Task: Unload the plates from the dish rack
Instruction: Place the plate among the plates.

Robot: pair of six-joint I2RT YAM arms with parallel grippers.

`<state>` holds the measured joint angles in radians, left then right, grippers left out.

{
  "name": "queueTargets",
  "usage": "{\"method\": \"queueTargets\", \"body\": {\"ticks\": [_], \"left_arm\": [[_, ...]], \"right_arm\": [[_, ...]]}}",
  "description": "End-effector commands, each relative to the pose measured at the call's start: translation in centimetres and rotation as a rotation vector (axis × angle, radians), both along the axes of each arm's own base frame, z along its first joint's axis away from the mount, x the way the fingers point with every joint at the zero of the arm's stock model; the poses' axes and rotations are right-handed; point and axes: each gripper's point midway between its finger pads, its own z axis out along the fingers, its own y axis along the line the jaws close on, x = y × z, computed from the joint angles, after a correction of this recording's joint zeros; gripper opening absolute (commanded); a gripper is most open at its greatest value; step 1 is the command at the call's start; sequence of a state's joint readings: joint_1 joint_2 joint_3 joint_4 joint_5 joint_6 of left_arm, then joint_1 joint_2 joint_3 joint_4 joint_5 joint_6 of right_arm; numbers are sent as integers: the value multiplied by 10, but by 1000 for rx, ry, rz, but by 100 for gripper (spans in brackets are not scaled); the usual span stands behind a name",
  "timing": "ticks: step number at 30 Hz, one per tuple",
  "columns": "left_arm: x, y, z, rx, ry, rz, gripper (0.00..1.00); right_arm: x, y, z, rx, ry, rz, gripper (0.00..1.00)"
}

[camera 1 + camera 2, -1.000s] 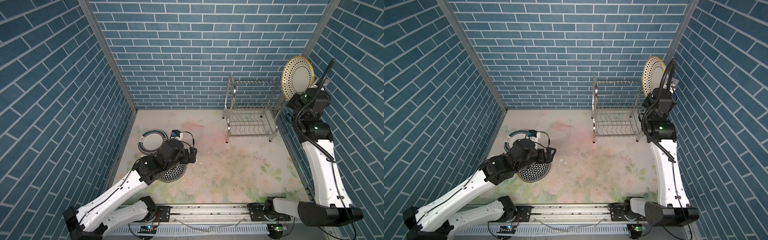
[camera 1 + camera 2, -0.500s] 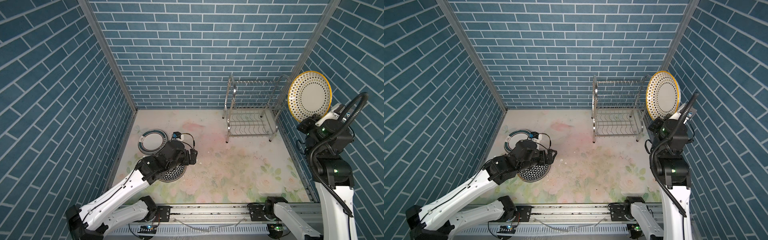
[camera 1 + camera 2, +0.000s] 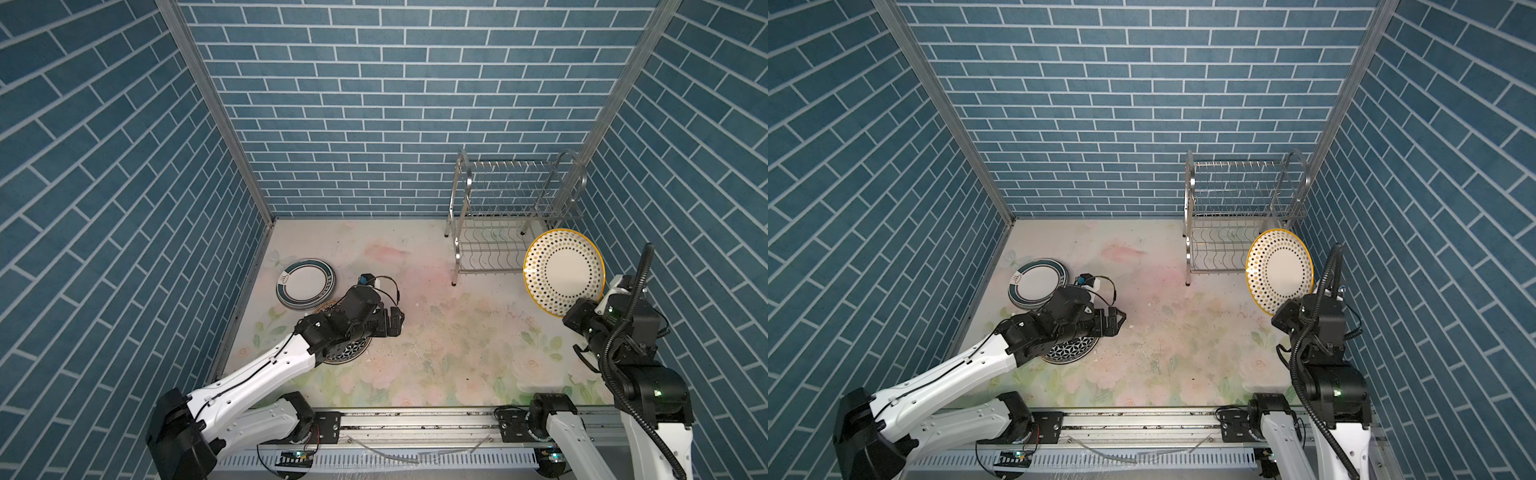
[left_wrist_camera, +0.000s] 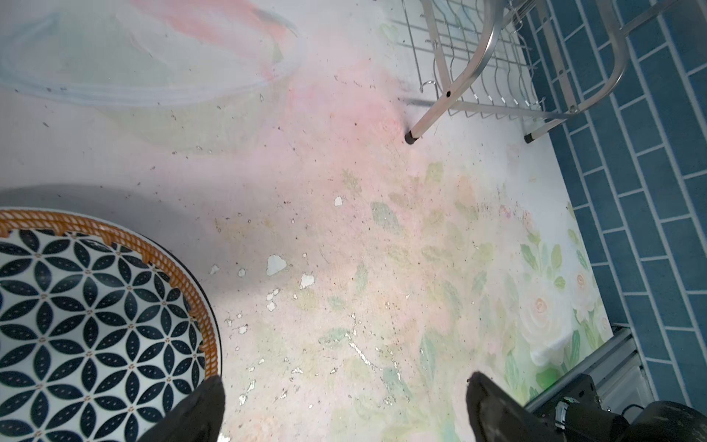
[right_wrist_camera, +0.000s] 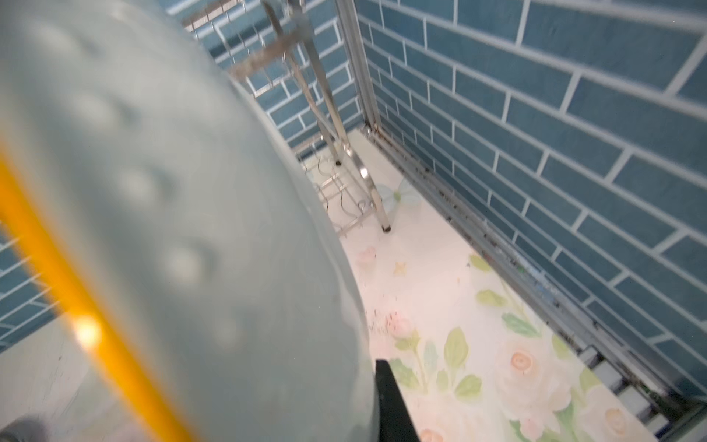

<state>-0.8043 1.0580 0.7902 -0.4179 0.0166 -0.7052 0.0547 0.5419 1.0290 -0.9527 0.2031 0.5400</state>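
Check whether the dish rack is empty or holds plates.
Empty: both tiers of the dish rack show only bare wire; the dotted plate is outside.

I am holding the yellow-rimmed dotted plate (image 3: 564,272) by its lower edge in my right gripper (image 3: 582,306), tilting it up before the dish rack (image 3: 498,195). My left gripper (image 3: 395,323) is hovering with jaws apart just past the lattice plate (image 3: 351,358), which is lying beside the teal-banded plate (image 3: 306,282).
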Motion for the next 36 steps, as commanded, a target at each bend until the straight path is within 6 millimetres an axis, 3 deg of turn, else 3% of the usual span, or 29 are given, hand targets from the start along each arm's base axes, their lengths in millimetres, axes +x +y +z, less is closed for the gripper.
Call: {"method": "queueTargets", "body": {"ticks": [1,4,9,18,25,36], "left_arm": [[2,-9,-5,-59,0,-8,99],[-1,-22,-8,-119,0,-57,99],[-10,-33,-35,-178,51,-94,99],[-13,-49,-47,-217,64,-141,99],[-10,-64,-50,-260,58,-176,99],[3,-98,-42,-375,16,-243,99]], "right_arm": [[0,31,-12,194,-20,95,0],[-6,51,-37,278,43,173,0],[-12,79,-77,425,127,264,0],[6,117,-127,653,224,378,0],[19,134,-140,753,249,434,0],[32,167,-132,802,276,562,0]]}}
